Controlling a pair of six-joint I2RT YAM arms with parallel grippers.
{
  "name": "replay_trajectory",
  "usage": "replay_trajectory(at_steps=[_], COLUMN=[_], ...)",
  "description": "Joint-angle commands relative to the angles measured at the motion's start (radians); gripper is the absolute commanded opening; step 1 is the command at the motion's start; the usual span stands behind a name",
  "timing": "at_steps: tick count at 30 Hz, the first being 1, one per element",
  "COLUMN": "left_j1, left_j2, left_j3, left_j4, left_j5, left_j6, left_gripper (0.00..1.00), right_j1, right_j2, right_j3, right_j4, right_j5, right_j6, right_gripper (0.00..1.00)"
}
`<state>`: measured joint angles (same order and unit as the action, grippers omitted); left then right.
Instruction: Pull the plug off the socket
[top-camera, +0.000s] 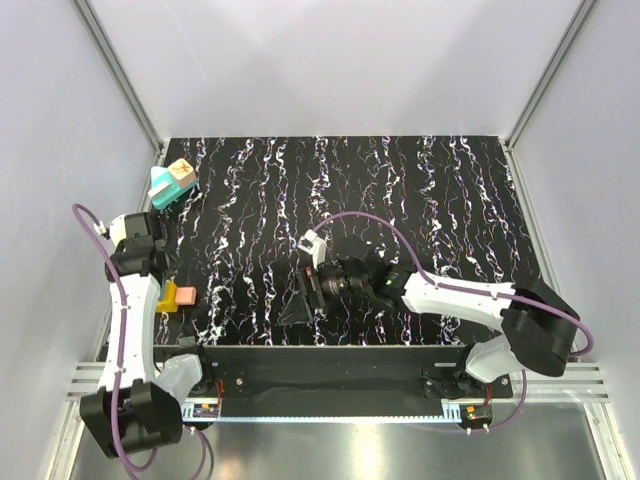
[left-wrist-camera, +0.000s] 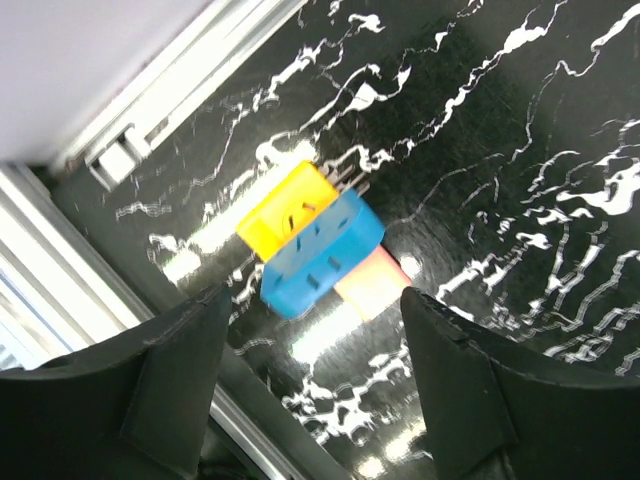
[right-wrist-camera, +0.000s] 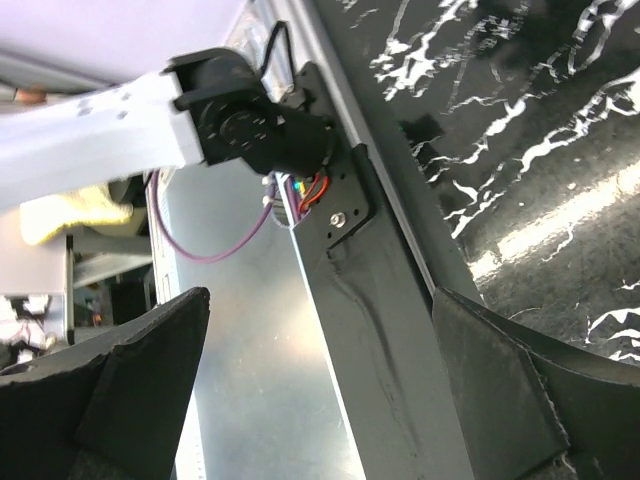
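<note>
Upper left of the top view: plug (top-camera: 181, 172) seated atop socket (top-camera: 162, 194). Lies up-frame of left end effector (left-wrist-camera: 315, 300) (fingers apart, empty, above coloured blocks (left-wrist-camera: 322, 262)). Sits far from right end effector (top-camera: 298, 300), spread wide, mid-tabletop (top-camera: 420, 200).

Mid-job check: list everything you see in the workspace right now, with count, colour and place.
socket: one, teal, far-left corner of the table
plug: one, tan with a reddish mark, sitting on the socket
yellow block: one, yellow, near-left, beside the left arm
blue block: one, bright blue, against the yellow block
salmon block: one, salmon-orange, against the blue block
right arm's cable clip: one, white, mid-table
table: one, black with white marbling
left pincer: one, black, open, over the three-block cluster
right pincer: one, black, open, empty, facing the near rail
</note>
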<state>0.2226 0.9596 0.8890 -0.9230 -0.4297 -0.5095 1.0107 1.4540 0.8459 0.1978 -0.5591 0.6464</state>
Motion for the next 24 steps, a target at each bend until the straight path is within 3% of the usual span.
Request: replay_trajectory(at_steps=[1,6,16,24], left_j1=[0.004,0.014,0.014,0.021], left_j2=[0.045,0.111,0.192,0.231], left_j3=[-0.01,0.002,0.028,0.028], left_j4=[0.11,0.116,0.107,0.095], left_j5=[-0.004,-0.003,0.029,0.02], left_j6=[0.124,0.152,0.206,0.247], left_gripper=[0.75,0.75,0.52,0.5], right_j1=[-0.023,-0.067,-0.116,-0.132], right_j2=[-0.046,-0.032,-0.03,-0.021], right_j3=[-0.022,-0.034,-0.034,-0.039], right_j4=[0.043,0.052,0.086,0.101], right_j5=[-0.054,-0.081,-0.094,-0.094], right_j6=[-0.07,-0.077,-0.062,-0.051], right_gripper=[1.0,1.0,1.0,1.0])
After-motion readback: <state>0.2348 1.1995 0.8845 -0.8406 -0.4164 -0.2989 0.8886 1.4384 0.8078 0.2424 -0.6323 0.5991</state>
